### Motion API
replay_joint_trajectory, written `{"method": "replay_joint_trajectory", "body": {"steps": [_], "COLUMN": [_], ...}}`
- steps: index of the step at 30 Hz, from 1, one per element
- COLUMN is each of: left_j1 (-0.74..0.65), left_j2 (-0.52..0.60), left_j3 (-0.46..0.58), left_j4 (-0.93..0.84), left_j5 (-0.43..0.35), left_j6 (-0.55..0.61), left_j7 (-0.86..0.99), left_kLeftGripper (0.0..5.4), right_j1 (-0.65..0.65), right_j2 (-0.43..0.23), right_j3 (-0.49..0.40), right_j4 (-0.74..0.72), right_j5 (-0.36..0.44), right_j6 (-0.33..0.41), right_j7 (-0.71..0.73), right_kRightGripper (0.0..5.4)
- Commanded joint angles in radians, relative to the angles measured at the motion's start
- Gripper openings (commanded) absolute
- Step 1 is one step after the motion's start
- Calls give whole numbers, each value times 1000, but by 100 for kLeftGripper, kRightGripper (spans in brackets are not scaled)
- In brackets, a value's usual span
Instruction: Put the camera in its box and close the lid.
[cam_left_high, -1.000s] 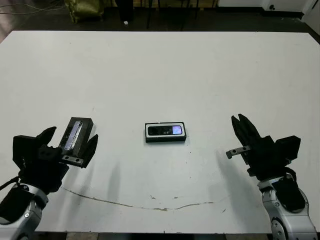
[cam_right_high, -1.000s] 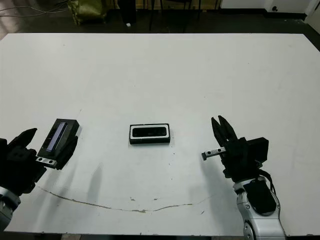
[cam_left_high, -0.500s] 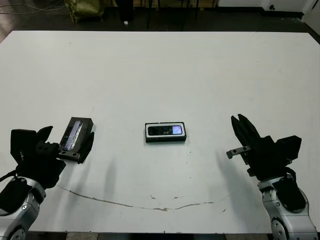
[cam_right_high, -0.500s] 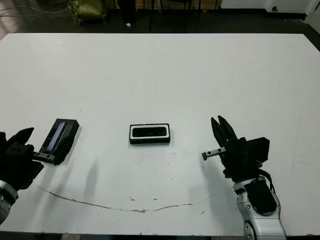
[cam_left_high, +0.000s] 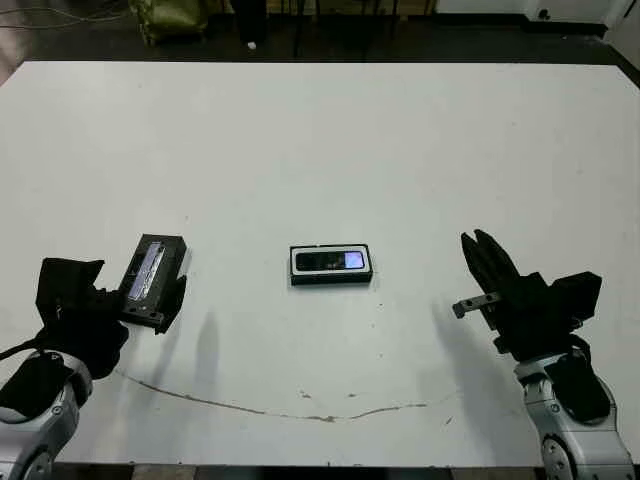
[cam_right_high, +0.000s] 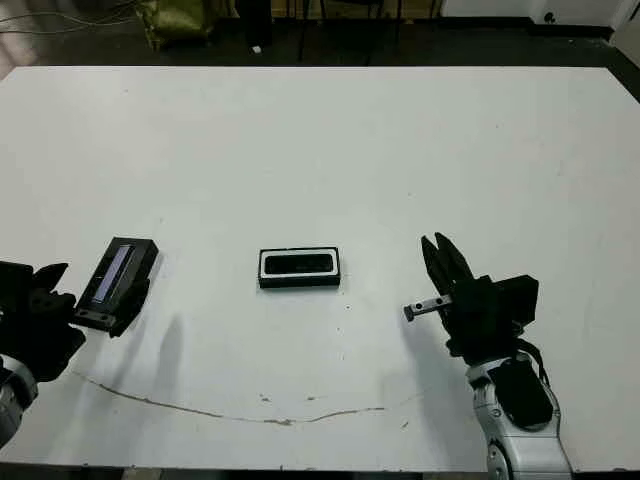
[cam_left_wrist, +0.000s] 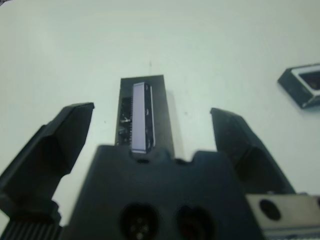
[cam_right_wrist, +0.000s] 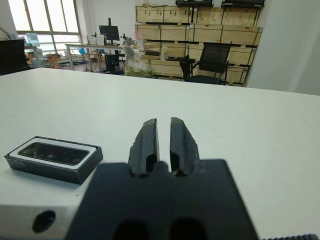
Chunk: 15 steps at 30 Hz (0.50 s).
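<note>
The camera (cam_left_high: 335, 261), a slim black bar with a glossy front that catches a bluish reflection, lies inside the white-lined box (cam_left_high: 331, 279) at the table's middle. The lid (cam_left_high: 153, 268), flat and black with a silvery strip, rests on the table at the left. My left gripper (cam_left_high: 125, 300) is open, its fingers spread wide on either side of the lid's near end without touching it. In the left wrist view the lid (cam_left_wrist: 145, 117) lies between the two fingers (cam_left_wrist: 65, 135). My right gripper (cam_left_high: 480, 250) is shut, right of the box with nothing in it. The right wrist view shows the box (cam_right_wrist: 75, 172) beside it.
A thin brown stain line (cam_left_high: 300, 410) crosses the table (cam_left_high: 400, 140) near its front edge. Beyond the far edge are dark floor and a greenish bag (cam_left_high: 170, 15). The right wrist view shows an office chair (cam_right_wrist: 212, 62) and shelves far behind.
My left gripper has come down a little and tilted, still at the near end of the lid, which stays where it lay. The right arm, box and camera have not moved.
</note>
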<state>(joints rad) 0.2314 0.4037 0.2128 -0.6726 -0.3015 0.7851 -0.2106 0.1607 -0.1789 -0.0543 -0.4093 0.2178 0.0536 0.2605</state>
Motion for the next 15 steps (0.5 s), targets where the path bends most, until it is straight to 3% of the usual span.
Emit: {"method": "replay_joint_trajectory", "body": {"steps": [1, 6, 15], "left_j1": [11, -1, 2], "left_j2": [48, 24, 4], "left_j3": [-18, 13, -4], "left_j4": [33, 57, 96], "left_j5": [14, -47, -24], "left_j6": [9, 48, 23], "left_j7": [-42, -65, -32], "left_kLeftGripper": [538, 538, 538], "right_j1": [7, 12, 14], "right_j2": [-5, -5, -5], "right_j3": [-4, -2, -7], "right_j4": [16, 6, 4], "right_j5": [-2, -10, 3], "right_j6": [4, 13, 21], "right_j7": [1, -6, -2], "right_kRightGripper": [0, 0, 0]}}
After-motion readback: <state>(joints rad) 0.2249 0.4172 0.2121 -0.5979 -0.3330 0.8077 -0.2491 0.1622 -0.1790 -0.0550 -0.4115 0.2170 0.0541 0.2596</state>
